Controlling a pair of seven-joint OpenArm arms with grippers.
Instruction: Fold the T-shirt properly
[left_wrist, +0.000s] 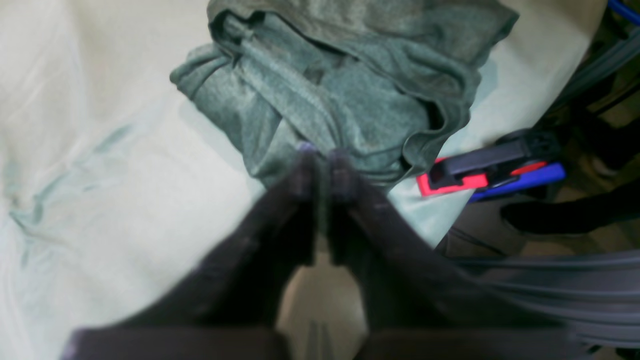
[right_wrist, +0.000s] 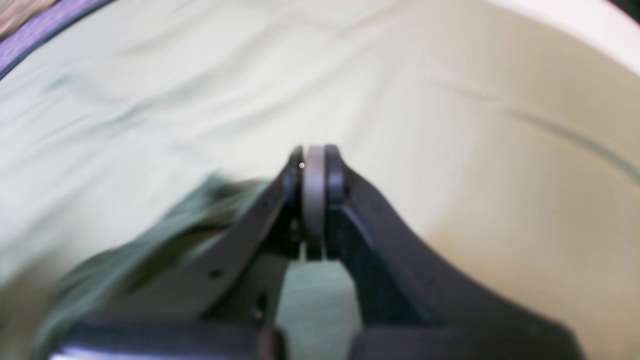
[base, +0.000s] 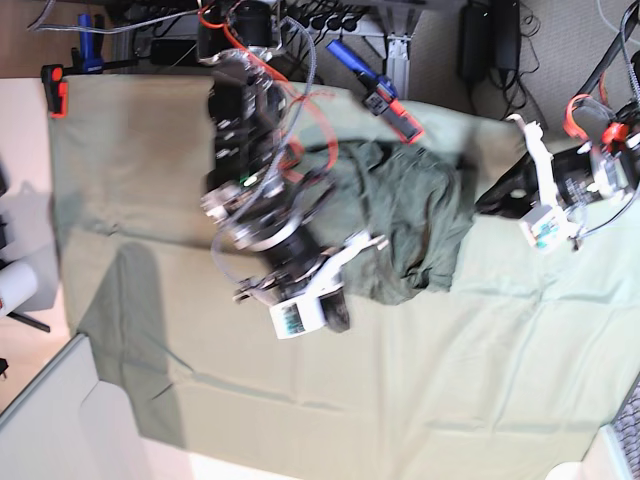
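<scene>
Lying in a crumpled heap on the pale mint-green table cloth, the T-shirt is sitting toward the far edge of the table in the base view, bunched and wrinkled rather than spread flat. The left gripper is showing in its wrist view with both dark fingers pressed together, tips resting at the near edge of the garment; whether any cloth is pinched between them cannot be told, as the tips are blurred. A red and black clamp is gripping the cloth at the table edge just beside the shirt. The right gripper is likewise clenched, pads meeting with nothing visible between them, hanging over bare cloth. A blurred fold of the olive shirt is appearing low on the left of that wrist view, beside the finger, apparently not touching the tips.
</scene>
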